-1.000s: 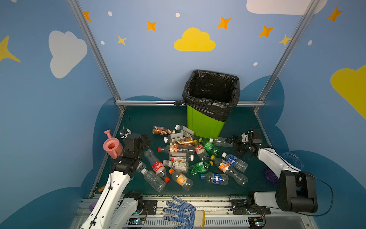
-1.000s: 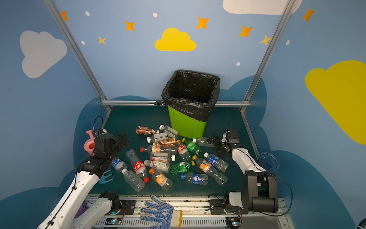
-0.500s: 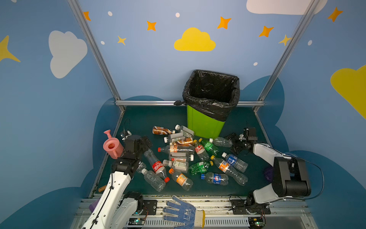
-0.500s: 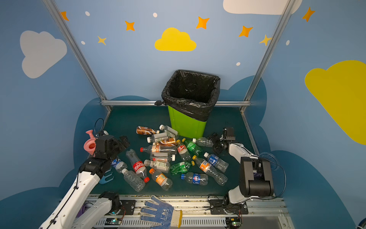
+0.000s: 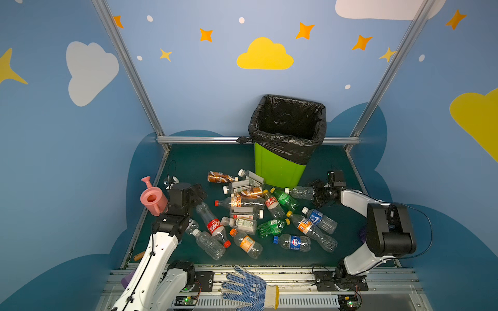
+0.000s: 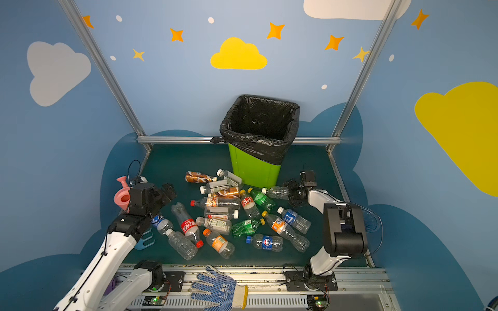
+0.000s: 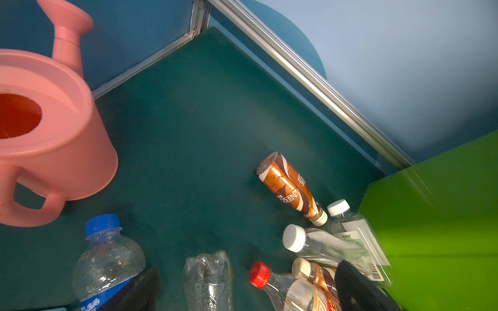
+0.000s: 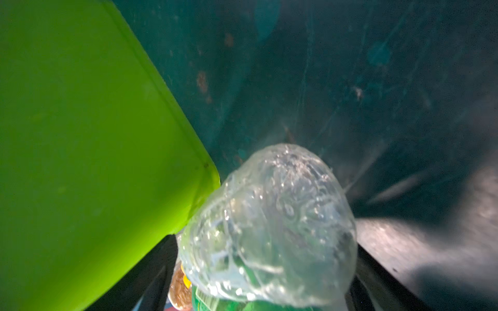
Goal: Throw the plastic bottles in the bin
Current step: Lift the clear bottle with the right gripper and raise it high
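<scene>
Clear bottle lying flat, cap pointing left, base apparently within right gripper

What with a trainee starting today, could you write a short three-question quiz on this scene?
1. True or false: the bin stands upright and is lined with a black bag.
2. Between the fingers of the right gripper lies: A) a clear bottle with no label; B) a blue-labelled bottle; C) a red-capped bottle.
3. Short answer: which thing beside the left gripper is not a bottle?

Key: 1 true. 2 A. 3 the pink watering can.
</scene>
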Controlling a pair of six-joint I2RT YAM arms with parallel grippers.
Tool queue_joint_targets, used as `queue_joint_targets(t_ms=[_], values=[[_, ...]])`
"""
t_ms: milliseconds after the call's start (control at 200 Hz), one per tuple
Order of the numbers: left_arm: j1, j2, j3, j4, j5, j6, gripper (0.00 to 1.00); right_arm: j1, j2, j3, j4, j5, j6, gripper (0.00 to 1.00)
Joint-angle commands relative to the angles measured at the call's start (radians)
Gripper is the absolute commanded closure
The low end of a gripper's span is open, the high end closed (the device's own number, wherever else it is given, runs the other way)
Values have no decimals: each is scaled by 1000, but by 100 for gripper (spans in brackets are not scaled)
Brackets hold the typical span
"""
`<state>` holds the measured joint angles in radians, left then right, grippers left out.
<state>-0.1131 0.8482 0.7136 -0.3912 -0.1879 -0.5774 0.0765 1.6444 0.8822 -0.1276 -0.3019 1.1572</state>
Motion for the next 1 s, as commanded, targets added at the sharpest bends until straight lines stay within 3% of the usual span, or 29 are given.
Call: queue_joint_targets(t_ms=[0, 295, 586, 741, 991], values=[[6, 5, -8, 14, 4, 14, 0, 15, 30, 43, -33, 39, 10, 13], [15, -4, -17, 10, -4, 16, 0, 38, 82, 97, -101, 85, 25, 16], [33, 7, -19, 14, 1, 20, 0, 52, 125, 130, -110, 119, 37, 27], [39, 6, -19, 13, 2, 18, 0, 55, 129, 130, -105, 123, 38, 38], [47, 6, -20, 10, 7, 17, 0, 56, 131, 134, -92, 119, 34, 42]])
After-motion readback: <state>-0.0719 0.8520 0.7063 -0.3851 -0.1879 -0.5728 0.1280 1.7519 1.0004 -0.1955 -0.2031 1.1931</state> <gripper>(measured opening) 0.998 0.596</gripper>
